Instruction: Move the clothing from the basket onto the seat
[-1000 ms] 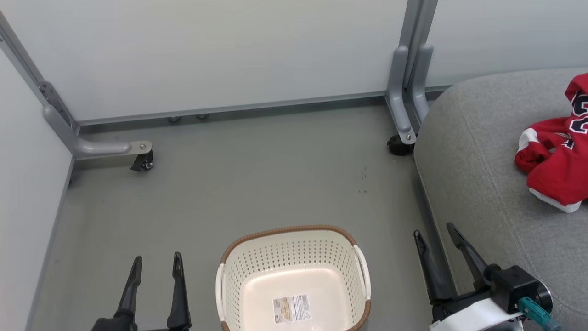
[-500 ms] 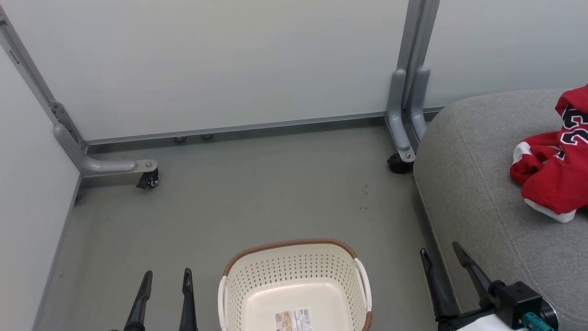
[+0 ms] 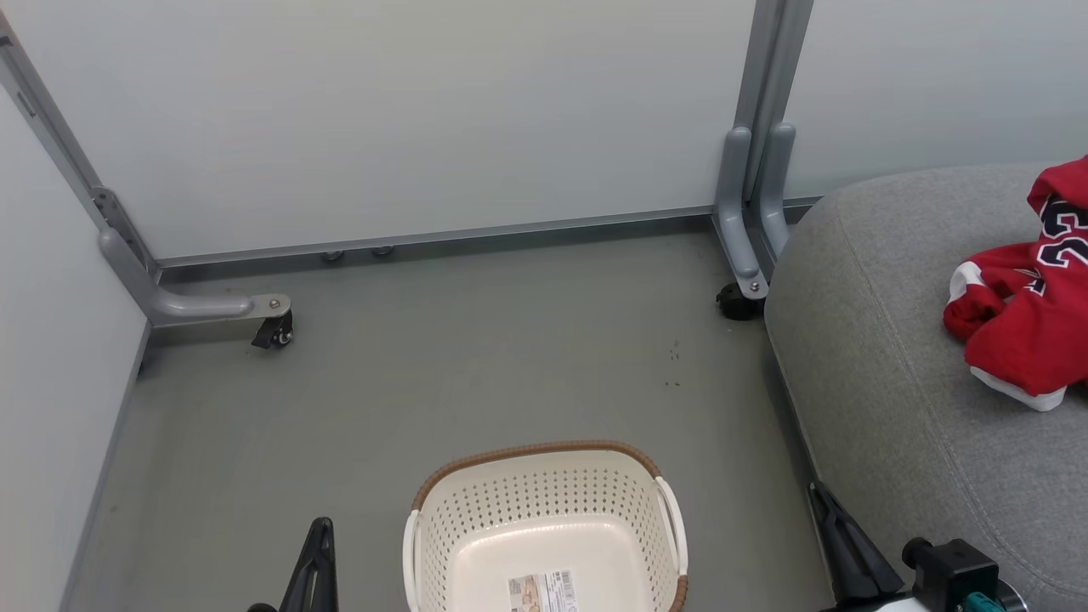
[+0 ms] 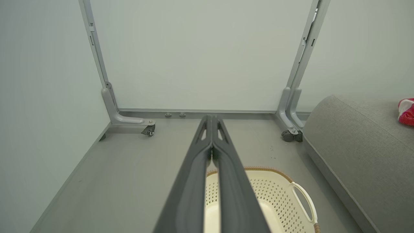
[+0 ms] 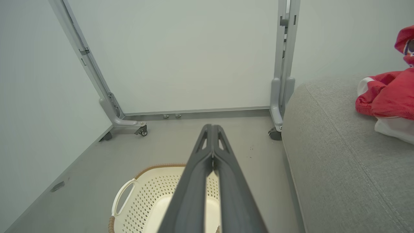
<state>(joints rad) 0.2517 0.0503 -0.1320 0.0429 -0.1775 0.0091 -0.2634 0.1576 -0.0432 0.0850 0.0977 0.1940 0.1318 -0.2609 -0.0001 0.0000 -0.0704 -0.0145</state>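
- Cream perforated plastic laundry basket with a brown woven-look rim (image 3: 535,449): on the grey floor (image 3: 467,357) between the two grippers. Nothing red inside as far as visible, just a printed label (image 3: 544,591) on the bottom. Near end cut off by the head view's lower edge.
- Soft red sports clothing with white trim and dark number print (image 3: 1024,331): heaped on the large grey fabric-upholstered seat (image 3: 884,357), well in from its rounded corner and running out of the head view at the right.
- Left gripper (image 4: 212,121): long dark fingers pressed together tip to tip, gripping nothing, low beside the basket's left side.
- Right gripper (image 5: 212,129): likewise closed and empty, low near the seat's floor-side edge.
- Judged as before the transfer: basket empty as far as visible, clothing still on the seat.
- Tilt the head down to confirm the basket's hidden near end.
- Keep the closed fingers clear of the white side handles (image 3: 671,518) and the seat's edge; lift rather than sweep sideways.
- The heap can wait: unlikely to slide off from there.
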